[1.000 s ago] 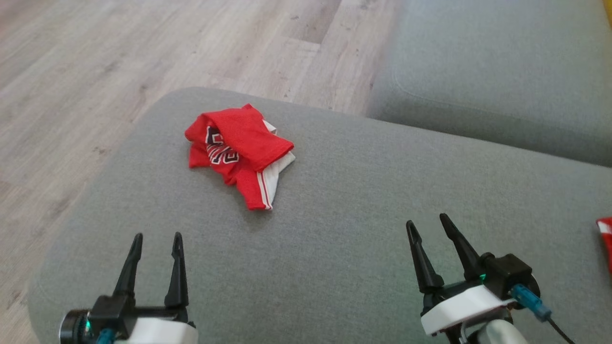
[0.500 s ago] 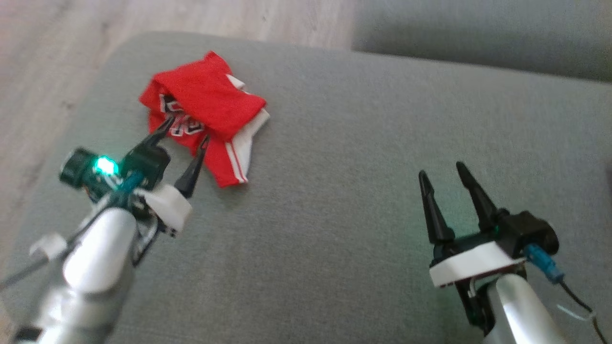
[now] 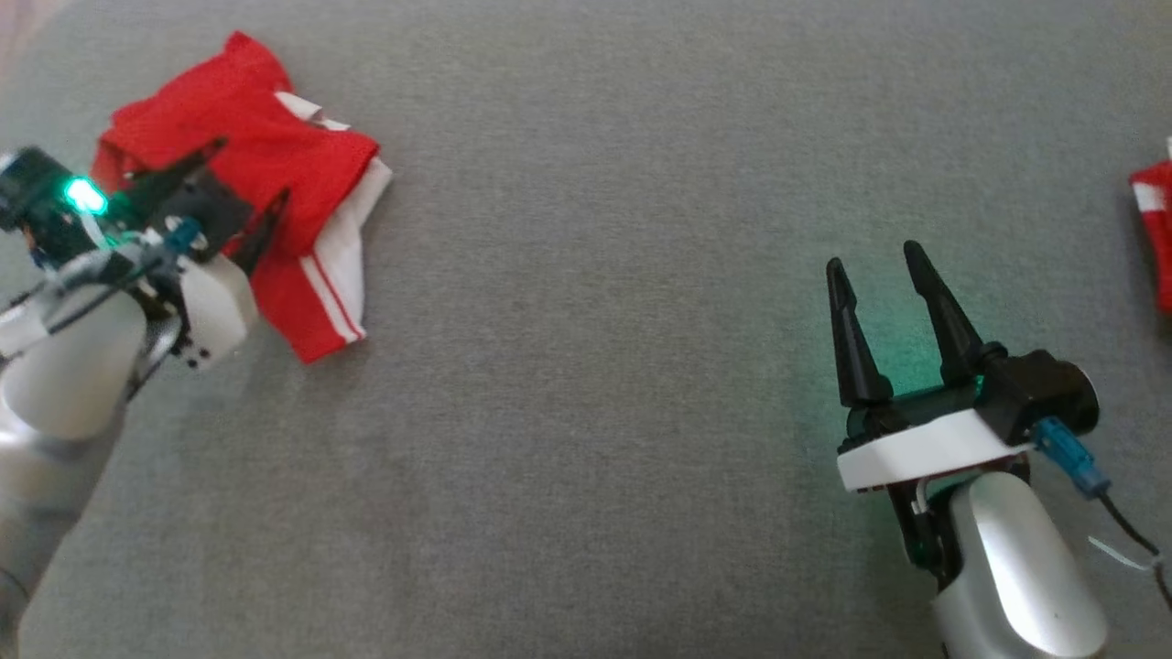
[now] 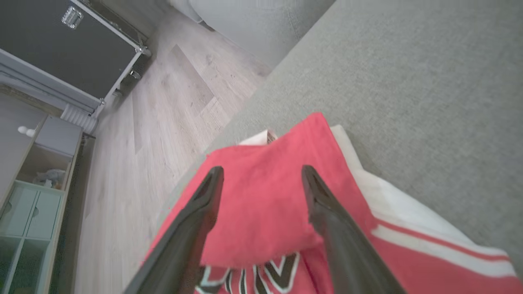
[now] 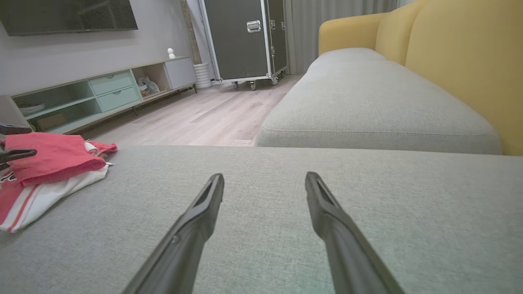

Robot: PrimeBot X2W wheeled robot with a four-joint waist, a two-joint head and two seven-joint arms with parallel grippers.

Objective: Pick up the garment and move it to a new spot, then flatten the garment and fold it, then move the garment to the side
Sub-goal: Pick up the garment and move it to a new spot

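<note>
Red sports garment [image 3: 307, 174] lies crumpled at about 10 o'clock in the head view. It rests on a grey sofa cushion [image 3: 595, 384], near the cushion's edge; beyond that edge the left wrist view shows pale wood floor [image 4: 163, 122]. The garment is a loose heap, not flat. A red flap is folded over the top, a white panel with thin red stripes pokes out at 4 o'clock of the heap, and black-and-white block lettering is half hidden underneath. The cloth looks thin, matte and slightly meshy, so it is judged light, limp and not fragile. It will likely sag and unfold when lifted, and a pinch of one layer may leave the rest trailing. The cushion's coarse weave may drag on it a little.

The left hand [image 3: 252, 167] is at 9 o'clock in the head view, its two dark tapered fingers spread apart and straddling the upper red flap. Nothing is clamped, and whether the tips touch the cloth cannot be told. A sensible hold would be the thick folded ridge between those fingers, where several layers bunch, rather than the lone white edge. The right hand [image 3: 872, 256] hovers at 4 o'clock, well apart from the heap, fingers likewise spread and empty over bare cushion. At 3 o'clock, at the frame's edge, a scrap of another red-and-white cloth [image 3: 1154, 229] shows.
</note>
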